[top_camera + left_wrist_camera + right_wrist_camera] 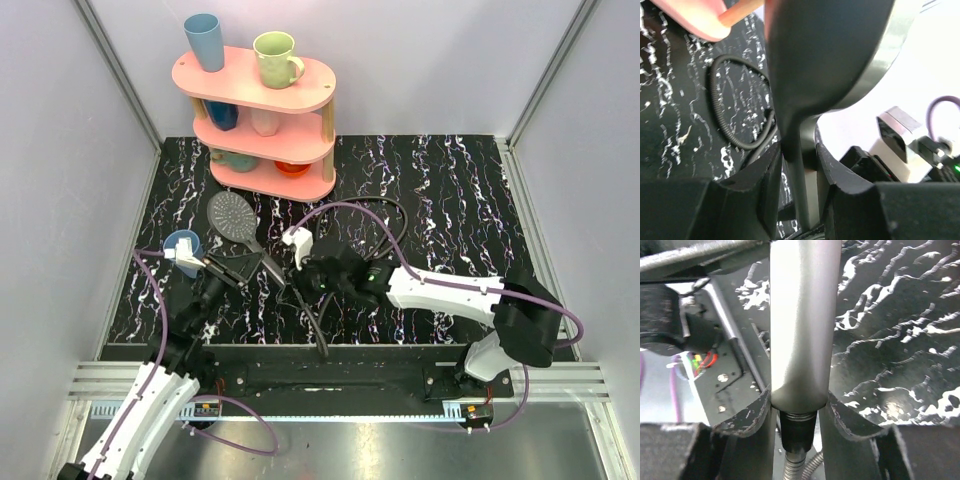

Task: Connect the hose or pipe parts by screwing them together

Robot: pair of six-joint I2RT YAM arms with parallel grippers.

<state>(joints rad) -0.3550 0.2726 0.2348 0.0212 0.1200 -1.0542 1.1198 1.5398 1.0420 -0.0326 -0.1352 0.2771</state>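
Shower head [232, 214] is held at ten o'clock above the table [450, 200], its handle [796, 170] pinched tight by the left gripper [262, 266]. Right gripper [303, 268], half spread, clasps the handle's threaded end [797, 422]; the black hose [316, 325] is at six o'clock of it.

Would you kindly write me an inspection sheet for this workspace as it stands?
Surface: black, white-veined table.
Job's things: shower head held by its handle; black hose looped on the table, one end just below the handle's thread.
Clutter: pink shelf with cups; blue cup on the table.
Grippers: left gripper shut on the handle; right gripper straddles the threaded end, grip unclear.
Cables: purple cables along both arms.
Surroundings: pale walls, aluminium frame.
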